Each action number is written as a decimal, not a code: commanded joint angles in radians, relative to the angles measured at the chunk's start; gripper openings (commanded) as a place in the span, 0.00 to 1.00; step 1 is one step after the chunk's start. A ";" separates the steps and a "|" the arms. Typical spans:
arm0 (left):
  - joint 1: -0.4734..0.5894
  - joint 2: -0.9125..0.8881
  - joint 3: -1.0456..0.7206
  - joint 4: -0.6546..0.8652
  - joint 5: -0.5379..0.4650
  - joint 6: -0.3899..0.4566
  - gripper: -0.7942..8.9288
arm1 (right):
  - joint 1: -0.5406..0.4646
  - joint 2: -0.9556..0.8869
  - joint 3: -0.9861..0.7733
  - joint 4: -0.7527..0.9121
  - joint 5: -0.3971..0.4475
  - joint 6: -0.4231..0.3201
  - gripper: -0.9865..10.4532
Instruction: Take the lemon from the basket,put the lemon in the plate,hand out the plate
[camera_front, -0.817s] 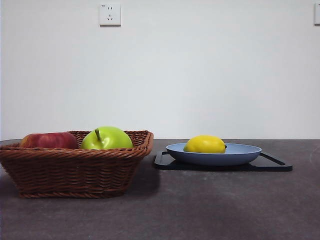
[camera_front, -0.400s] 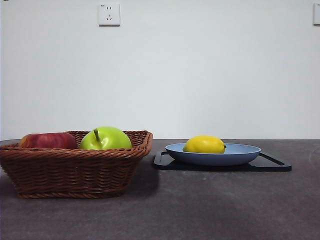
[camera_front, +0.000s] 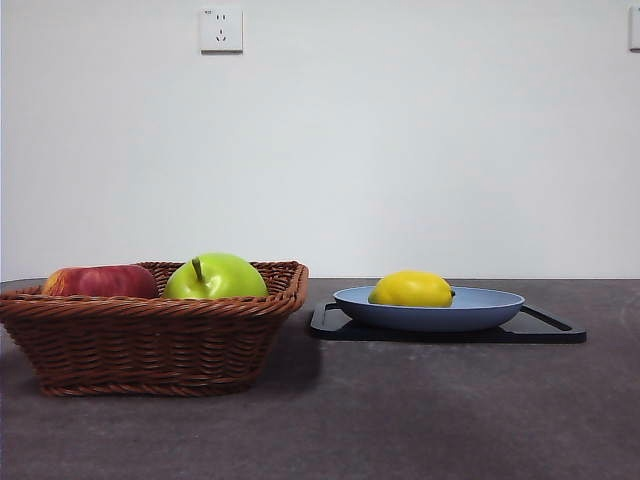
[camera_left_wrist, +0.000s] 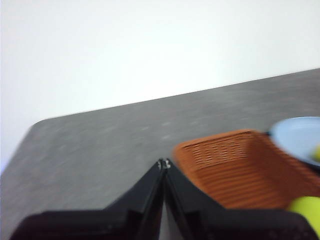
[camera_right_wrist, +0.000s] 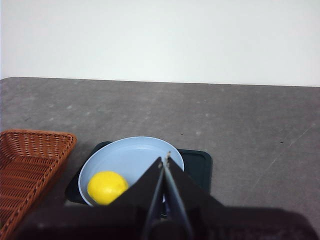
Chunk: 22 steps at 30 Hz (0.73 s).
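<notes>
**A:** Where's your lemon (camera_front: 410, 289)?

**B:** It lies in the plate (camera_front: 492, 305), toward the side nearer the basket (camera_front: 150, 340). The plate sits on the black tray (camera_front: 548, 328), just beside the basket.

**A:** What do you gain from the wrist views?

**B:** The front view gives you no arm at all. Your right wrist view shows the right gripper (camera_right_wrist: 165, 159) held high, short of the plate, jaws pressed together tip to tip, holding nothing. It also shows you the plate's full round shape and the tray's corners, which the front view flattens to thin bands. Your left wrist view, blurred, shows the left gripper (camera_left_wrist: 163, 164) likewise closed and empty, beside the basket's outer edge, over bare table (camera_left_wrist: 100, 145).

**A:** And what does only the front view show you?

**B:** The red apple (camera_front: 100, 281) and the whole green apple (camera_front: 215, 277) in the basket; the left wrist view catches only a green sliver.

**A:** How does the lemon lie?

**B:** On its side, long axis roughly level, across your front view. A small dark tip points away from the basket.
</notes>
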 joint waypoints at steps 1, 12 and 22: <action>0.081 -0.038 -0.083 0.088 0.033 0.002 0.09 | 0.003 0.002 0.008 0.010 0.004 0.013 0.09; 0.218 -0.135 -0.340 0.167 0.079 -0.065 0.09 | 0.003 0.002 0.008 0.010 0.005 0.013 0.09; 0.276 -0.174 -0.390 0.104 0.077 -0.083 0.09 | 0.003 0.002 0.008 0.010 0.004 0.013 0.09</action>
